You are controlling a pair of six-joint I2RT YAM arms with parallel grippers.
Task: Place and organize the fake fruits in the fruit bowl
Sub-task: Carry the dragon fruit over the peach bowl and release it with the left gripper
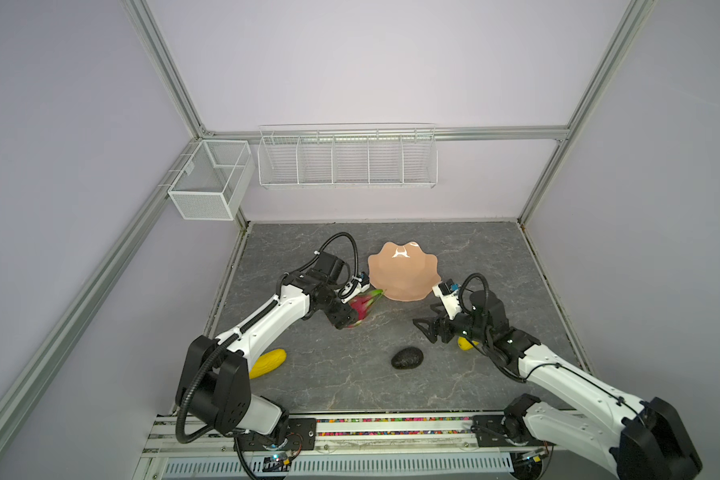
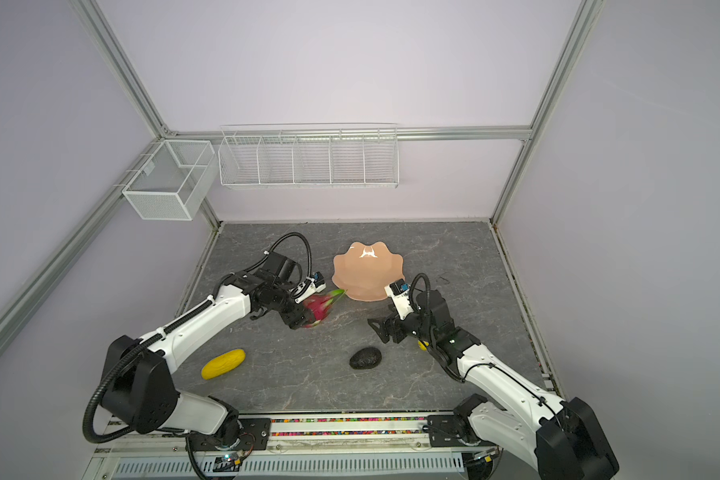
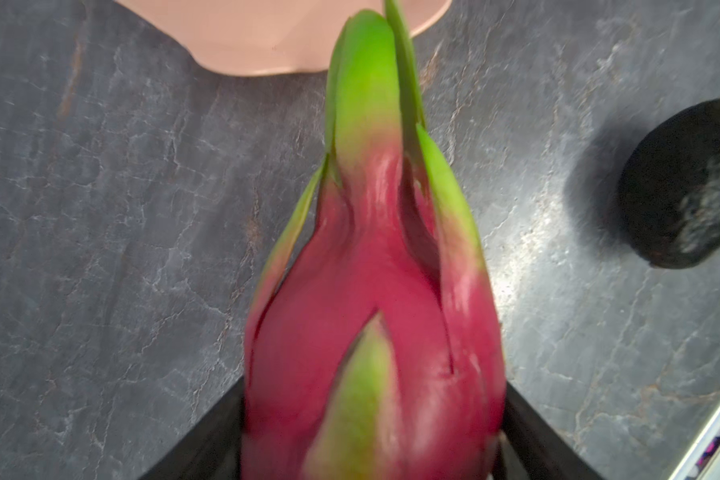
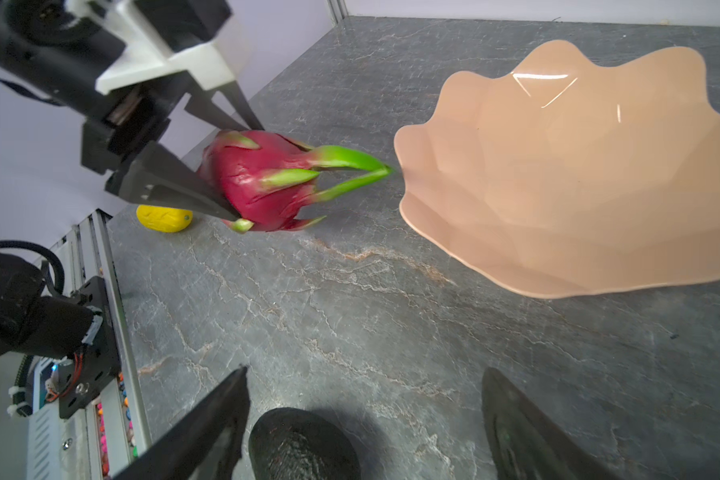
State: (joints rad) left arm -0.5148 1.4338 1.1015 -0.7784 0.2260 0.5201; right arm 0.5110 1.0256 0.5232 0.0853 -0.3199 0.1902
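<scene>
Top views: left end effector (image 1: 356, 306) clamps dragon fruit (image 1: 366, 301), right end effector (image 1: 423, 330) gapes empty; next, lift it toward two o'clock into fruit bowl (image 1: 404, 278).

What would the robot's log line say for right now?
left end effector: gripping dragon fruit | right end effector: open near avocado | fruit bowl: empty

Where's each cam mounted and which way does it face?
Both top views: high overhead, looking down at the table; left arm, right arm show.
Left wrist: behind the left gripper, facing dragon fruit and fruit bowl; black fingers show.
Right wrist: behind the right gripper, facing fruit bowl; own fingers show.
Shared: both wrist views catch avocado.
</scene>
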